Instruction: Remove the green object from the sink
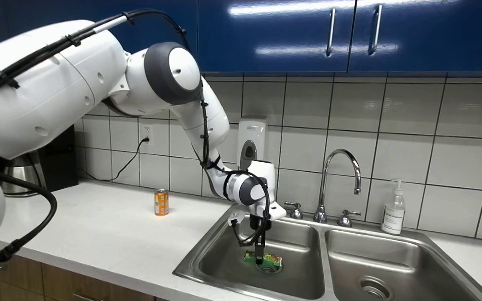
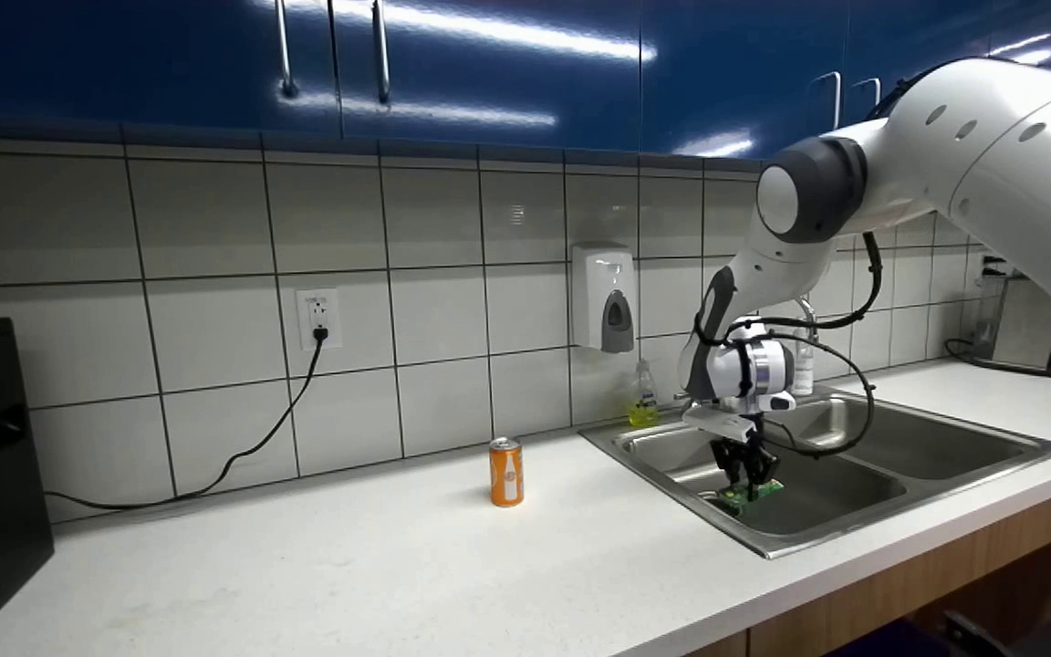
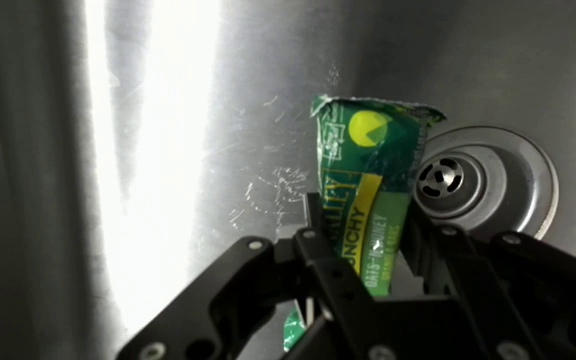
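The green object, a green wrapped bar with a yellow stripe and lettering, shows in the wrist view and in both exterior views. It is low in one basin of the steel sink, beside and partly over the drain. My gripper reaches down into that basin in both exterior views. Its fingers are partly closed, one on each long side of the wrapper, and appear to touch it. Whether the bar is lifted off the basin floor cannot be told.
A chrome faucet with handles stands behind the sink. An orange can stands on the white counter. A pump bottle stands at the sink's back right. A dispenser hangs on the tiled wall.
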Motion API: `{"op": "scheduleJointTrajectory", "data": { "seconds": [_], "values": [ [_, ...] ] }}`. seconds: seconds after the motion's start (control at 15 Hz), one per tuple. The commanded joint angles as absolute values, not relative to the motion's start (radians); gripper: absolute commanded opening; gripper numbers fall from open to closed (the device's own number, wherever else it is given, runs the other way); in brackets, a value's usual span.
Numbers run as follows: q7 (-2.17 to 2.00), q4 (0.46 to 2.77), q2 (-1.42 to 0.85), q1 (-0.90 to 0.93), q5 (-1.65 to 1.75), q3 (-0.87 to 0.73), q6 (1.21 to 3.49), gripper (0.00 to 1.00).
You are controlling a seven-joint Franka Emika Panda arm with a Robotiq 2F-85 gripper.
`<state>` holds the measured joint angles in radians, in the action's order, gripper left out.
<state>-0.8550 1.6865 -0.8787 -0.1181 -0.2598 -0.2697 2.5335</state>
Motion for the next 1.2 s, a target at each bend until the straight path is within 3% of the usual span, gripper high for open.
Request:
{"op": "scheduleJointTrajectory", "data": {
  "seconds": [0.0,1.13],
  "values": [
    [-0.741,1.797,-0.764,-0.123,-0.204,-0.258,2.528,0.13],
    [0.025,2.177,-0.391,-0.146,-0.027,-0.191,2.49,0.13]
  ]
}}
